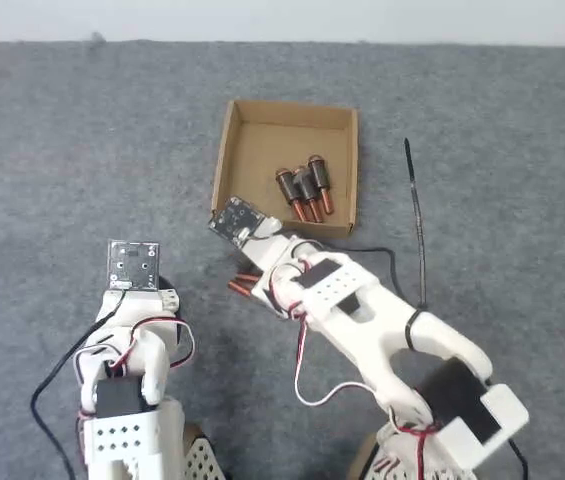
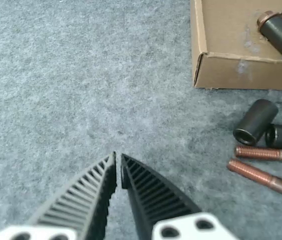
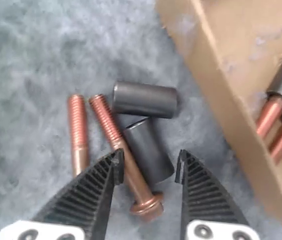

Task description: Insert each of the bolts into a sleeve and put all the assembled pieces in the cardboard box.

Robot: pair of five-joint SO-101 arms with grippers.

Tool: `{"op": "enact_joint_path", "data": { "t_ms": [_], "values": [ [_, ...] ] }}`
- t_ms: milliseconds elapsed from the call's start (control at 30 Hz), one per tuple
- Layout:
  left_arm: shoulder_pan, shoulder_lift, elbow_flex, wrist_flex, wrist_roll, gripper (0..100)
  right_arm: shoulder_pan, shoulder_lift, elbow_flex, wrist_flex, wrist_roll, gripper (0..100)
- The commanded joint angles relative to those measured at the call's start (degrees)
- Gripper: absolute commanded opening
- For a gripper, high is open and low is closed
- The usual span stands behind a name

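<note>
Pick-up step: right gripper (image 3: 150, 155), fingers open, straddles loose sleeve (image 3: 148, 150) and bolt (image 3: 112, 131) beside cardboard box (image 3: 215, 95) — must close on one only. Left gripper (image 2: 118, 159) fingers closed, empty.

The left gripper (image 2: 118, 160) points toward twelve o'clock, jaws together; the right gripper (image 3: 149, 156) stretches between ten and eleven o'clock, jaws apart.

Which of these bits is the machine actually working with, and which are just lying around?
For the job:
cardboard box
three assembled pieces inside it
two loose bolts
two loose sleeves

Just lying about:
grey carpet underneath
</note>
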Motion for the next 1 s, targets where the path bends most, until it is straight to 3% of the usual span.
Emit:
{"op": "enact_joint_path", "data": {
  "t_ms": [0,300,600,800,967],
  "values": [
    [0.26,-0.09,-0.66,-0.09,-0.26,1,1.19,-0.66,-3.16,0.4,2.99,15.8],
    [0.26,-0.18,-0.66,-0.18,-0.26,1,2.24,1.27,-5.1,0.31,8.09,15.8],
    [0.35,-0.18,-0.66,-0.18,-0.26,1,3.03,10.77,-9.58,0.48,8.53,15.8],
    [0.35,-0.18,-0.66,-0.18,-0.26,1,2.77,11.56,-12.75,9.27,8.7,15.7],
    [0.35,-0.18,-0.66,-0.18,-0.26,1,2.68,11.65,-12.92,12.18,12.13,4.4]
  ]
}}
